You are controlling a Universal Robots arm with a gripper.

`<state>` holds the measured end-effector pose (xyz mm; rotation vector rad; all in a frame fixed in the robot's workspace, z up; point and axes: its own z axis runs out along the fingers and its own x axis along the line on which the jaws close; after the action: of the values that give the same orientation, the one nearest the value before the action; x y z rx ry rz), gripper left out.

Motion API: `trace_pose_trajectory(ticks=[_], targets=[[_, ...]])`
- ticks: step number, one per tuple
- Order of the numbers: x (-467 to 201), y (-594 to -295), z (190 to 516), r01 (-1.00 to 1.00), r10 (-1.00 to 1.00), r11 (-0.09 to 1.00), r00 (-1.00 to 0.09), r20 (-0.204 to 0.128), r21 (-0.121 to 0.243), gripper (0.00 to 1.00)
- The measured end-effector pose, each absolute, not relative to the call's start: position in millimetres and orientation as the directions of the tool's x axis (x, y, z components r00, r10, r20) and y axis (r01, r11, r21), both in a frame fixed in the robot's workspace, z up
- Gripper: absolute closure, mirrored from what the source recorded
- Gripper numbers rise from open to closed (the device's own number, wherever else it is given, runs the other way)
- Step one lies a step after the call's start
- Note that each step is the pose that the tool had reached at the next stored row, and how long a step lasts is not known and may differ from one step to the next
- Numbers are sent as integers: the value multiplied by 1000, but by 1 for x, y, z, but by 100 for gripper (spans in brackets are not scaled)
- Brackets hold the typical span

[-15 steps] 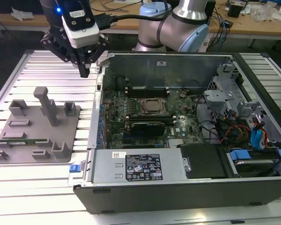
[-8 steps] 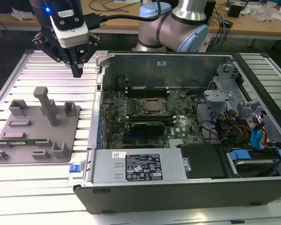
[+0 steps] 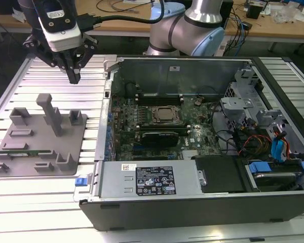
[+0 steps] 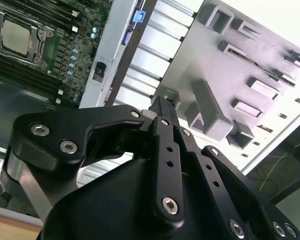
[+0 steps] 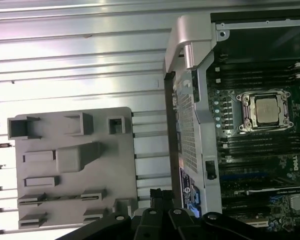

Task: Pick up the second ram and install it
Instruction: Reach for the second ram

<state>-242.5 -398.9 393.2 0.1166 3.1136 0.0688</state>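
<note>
One ram (image 3: 25,152) (green, on the grey fixture (image 3: 38,134)) well apart from the narrow claw (image 3: 74,78).

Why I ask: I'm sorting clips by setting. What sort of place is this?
Probably a robotics lab bench: a robot arm stands over a slatted metal table holding an open computer case and a grey fixture plate, with cable-strewn wooden desks behind.

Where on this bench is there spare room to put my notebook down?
The ribbed table is bare under the gripper, beside the grey fixture plate, and near the front corner of the computer case. The strip between plate and case is narrow. The plate, holding the ram, and the case's inside are crowded.
</note>
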Motion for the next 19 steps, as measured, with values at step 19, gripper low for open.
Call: trace_pose_trajectory(ticks=[19], targets=[[-298,-399,388,74,75,996,-997,-23,45,92]])
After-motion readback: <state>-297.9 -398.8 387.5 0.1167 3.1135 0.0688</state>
